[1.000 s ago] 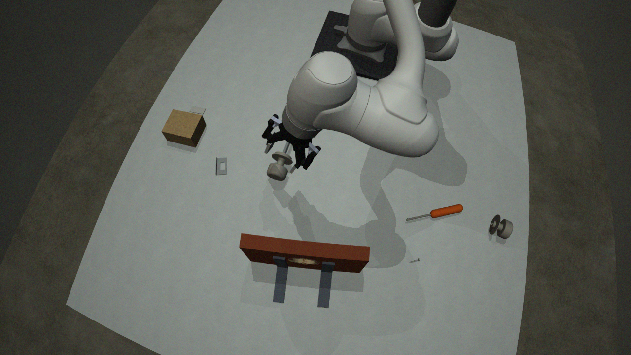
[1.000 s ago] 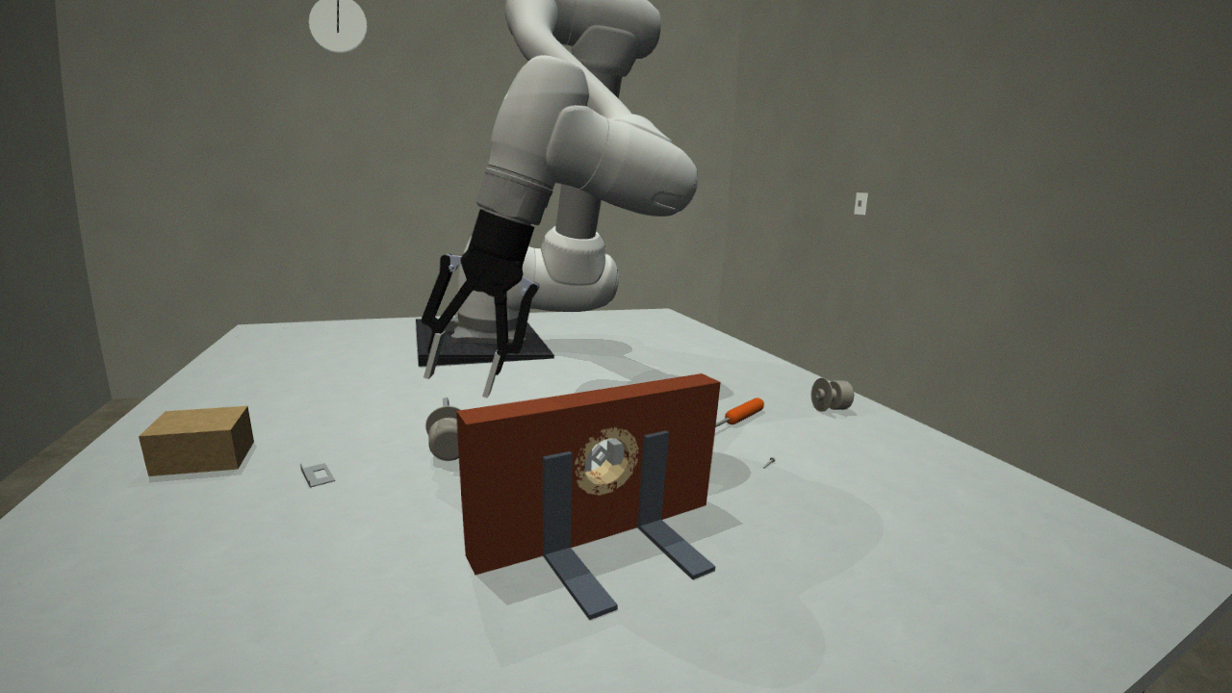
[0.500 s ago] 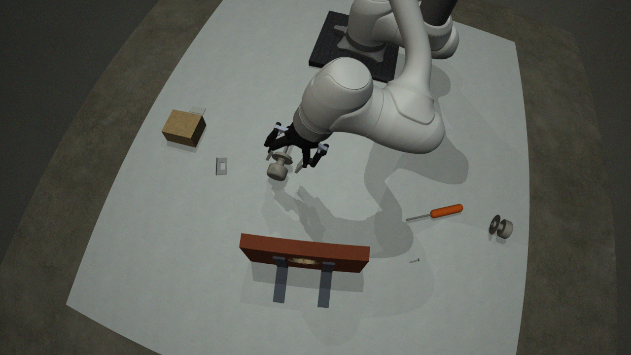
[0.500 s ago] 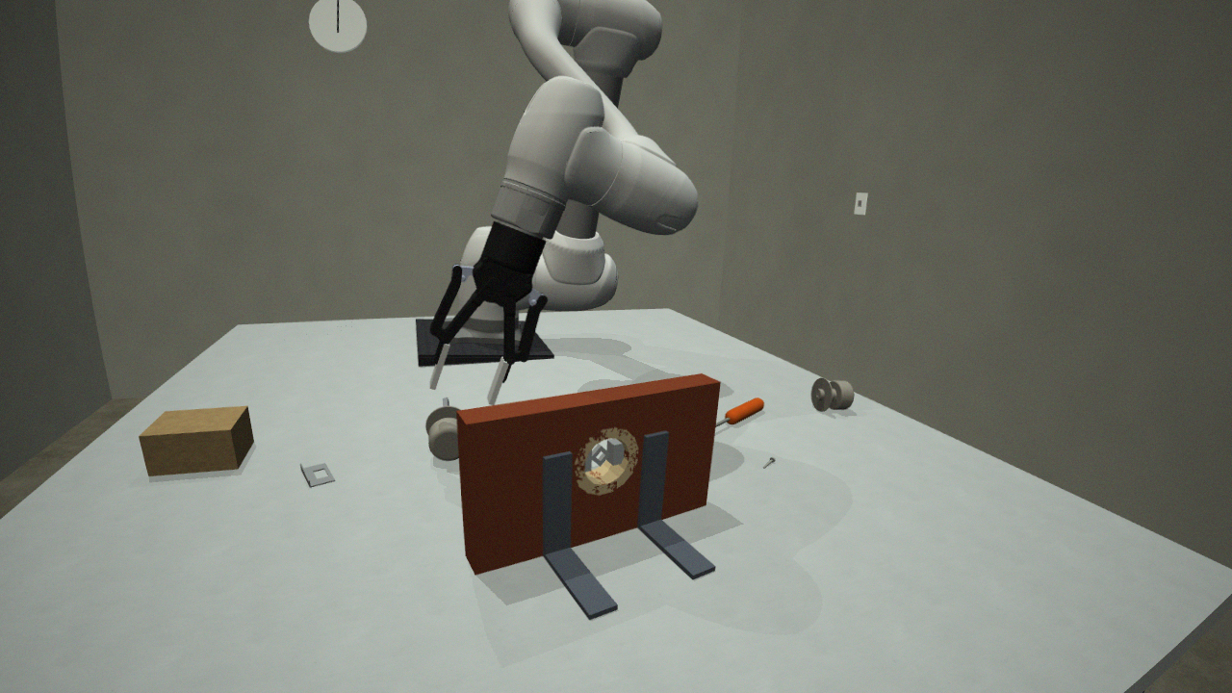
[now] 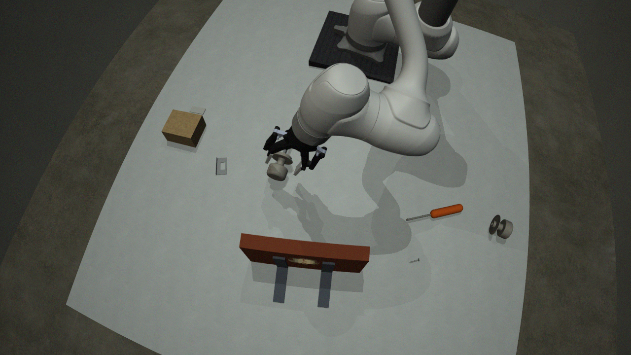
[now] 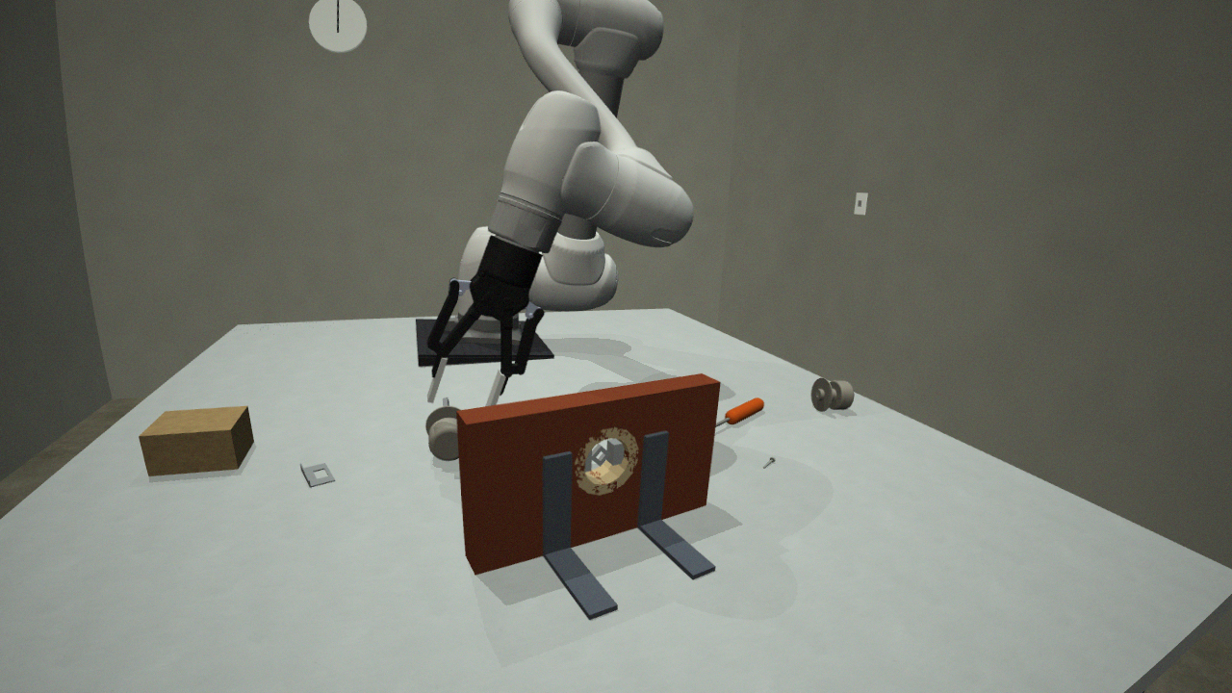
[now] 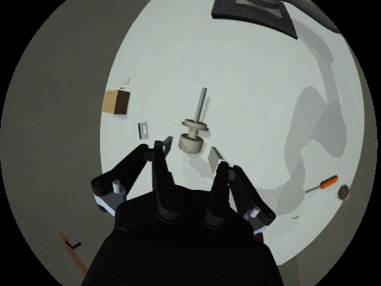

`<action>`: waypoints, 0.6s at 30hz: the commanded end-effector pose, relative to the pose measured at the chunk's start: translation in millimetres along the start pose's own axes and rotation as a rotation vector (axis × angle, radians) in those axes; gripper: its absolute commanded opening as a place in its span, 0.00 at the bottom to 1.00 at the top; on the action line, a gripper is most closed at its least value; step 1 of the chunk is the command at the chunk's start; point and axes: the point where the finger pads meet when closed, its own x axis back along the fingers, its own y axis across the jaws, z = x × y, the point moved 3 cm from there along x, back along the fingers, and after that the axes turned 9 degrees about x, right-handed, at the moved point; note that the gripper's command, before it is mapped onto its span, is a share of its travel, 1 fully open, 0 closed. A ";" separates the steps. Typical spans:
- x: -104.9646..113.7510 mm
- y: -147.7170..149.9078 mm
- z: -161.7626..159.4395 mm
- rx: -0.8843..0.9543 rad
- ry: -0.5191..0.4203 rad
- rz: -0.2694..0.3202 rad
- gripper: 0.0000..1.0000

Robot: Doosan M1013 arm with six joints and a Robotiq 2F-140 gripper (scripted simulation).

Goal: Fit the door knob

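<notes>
The beige door knob [image 5: 277,168] with round plate and thin spindle lies on the table, spindle pointing toward the robot base; it also shows in the wrist view [image 7: 193,136] and, partly hidden behind the board, in the exterior view [image 6: 443,431]. My gripper [image 5: 290,165] [image 6: 462,397] [image 7: 190,148] is open and empty, hovering just above the knob, tilted, with its fingers on either side of it. The red-brown wood board [image 6: 583,468] stands upright on two grey brackets, with the latch's square socket [image 6: 609,453] in its round hole.
A cardboard box [image 5: 183,126] and a small grey square plate [image 5: 221,165] lie to the left. An orange-handled screwdriver [image 5: 436,212], a second knob [image 5: 500,227] and a small screw [image 5: 413,261] lie to the right. The robot base [image 5: 357,44] stands at the back.
</notes>
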 end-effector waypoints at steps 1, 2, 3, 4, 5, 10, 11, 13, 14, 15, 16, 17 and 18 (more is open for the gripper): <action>-5.5 0.0 -0.1 0.000 0.000 0.000 0.57; -6.1 0.0 -0.1 0.000 0.000 0.000 0.57; -6.1 0.0 -0.1 0.000 0.000 0.000 0.57; -6.1 0.0 -0.1 0.000 0.000 0.000 0.57; -6.3 0.0 -0.1 0.000 0.000 0.000 0.57; -8.1 0.0 -0.1 0.000 0.000 0.000 0.57; -9.5 0.0 -0.1 0.000 0.000 0.000 0.57; -13.4 0.0 -0.1 0.000 0.000 0.000 0.57; -15.7 0.0 -0.1 0.000 0.000 0.000 0.57; -18.1 0.0 -0.1 0.000 0.000 0.000 0.57; -20.6 0.0 -0.1 0.000 0.000 0.000 0.57; -22.8 0.0 -0.1 0.000 0.000 0.000 0.57; -24.9 0.0 -0.1 0.000 0.000 0.000 0.57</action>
